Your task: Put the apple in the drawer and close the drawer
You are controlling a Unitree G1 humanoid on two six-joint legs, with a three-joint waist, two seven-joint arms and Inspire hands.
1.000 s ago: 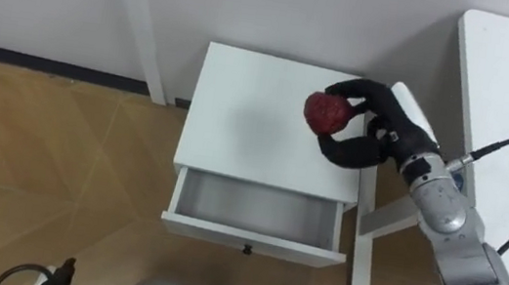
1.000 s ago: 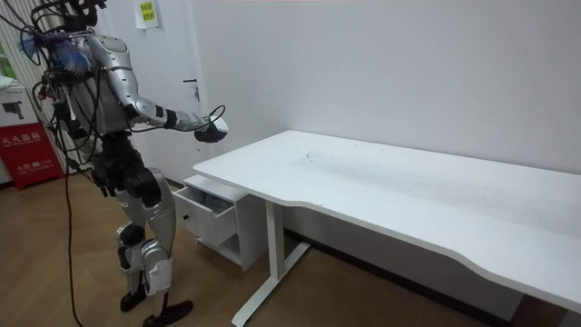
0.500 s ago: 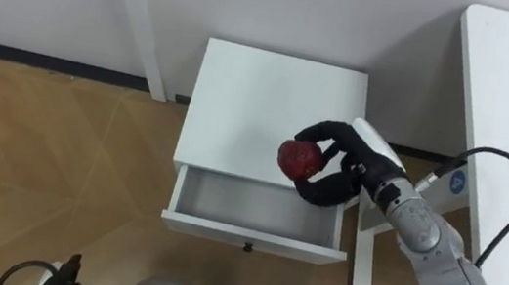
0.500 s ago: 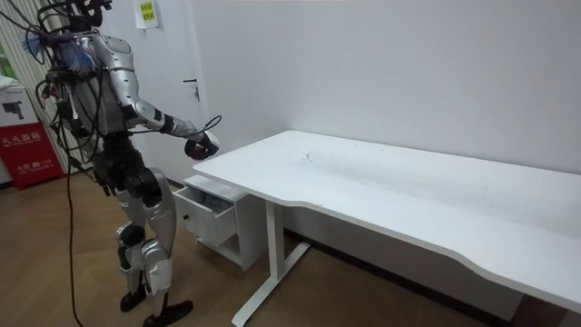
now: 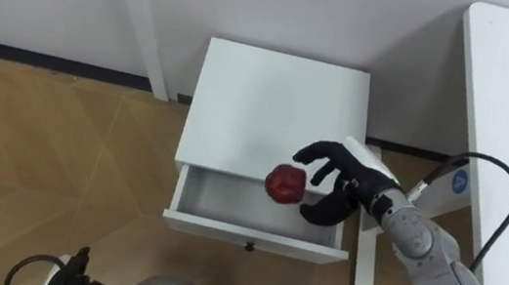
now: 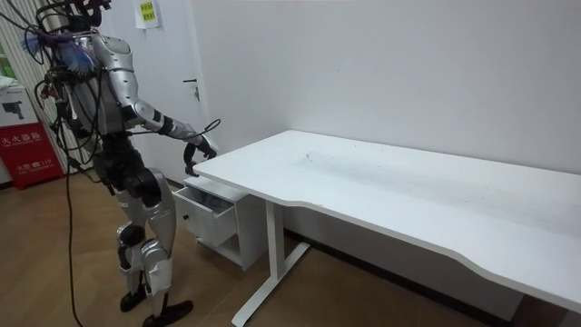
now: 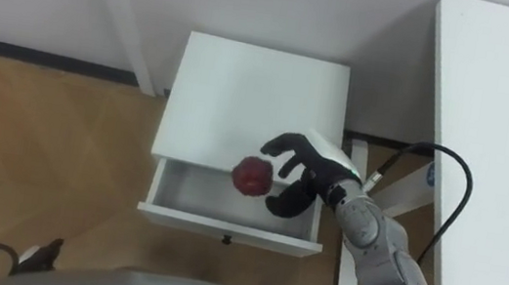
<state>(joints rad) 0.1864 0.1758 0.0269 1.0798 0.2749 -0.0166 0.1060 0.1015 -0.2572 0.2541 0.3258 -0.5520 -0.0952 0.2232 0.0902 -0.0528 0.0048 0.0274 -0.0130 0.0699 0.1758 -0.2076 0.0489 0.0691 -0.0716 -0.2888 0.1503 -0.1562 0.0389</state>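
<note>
**Left eye view:** placing step. The apple hangs over the open drawer at the fingertips of the right hand, whose fingers are spread and not clasping it.

**Room view:** the robot stands at the cabinet, beside the desk.

**Right eye view:** the apple sits above the drawer's cavity. Next, probably: withdraw the hand, then push the drawer front shut.

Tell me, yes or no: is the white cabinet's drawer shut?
No, the drawer stands pulled out from the front of the white cabinet, its inside open to view.
</note>
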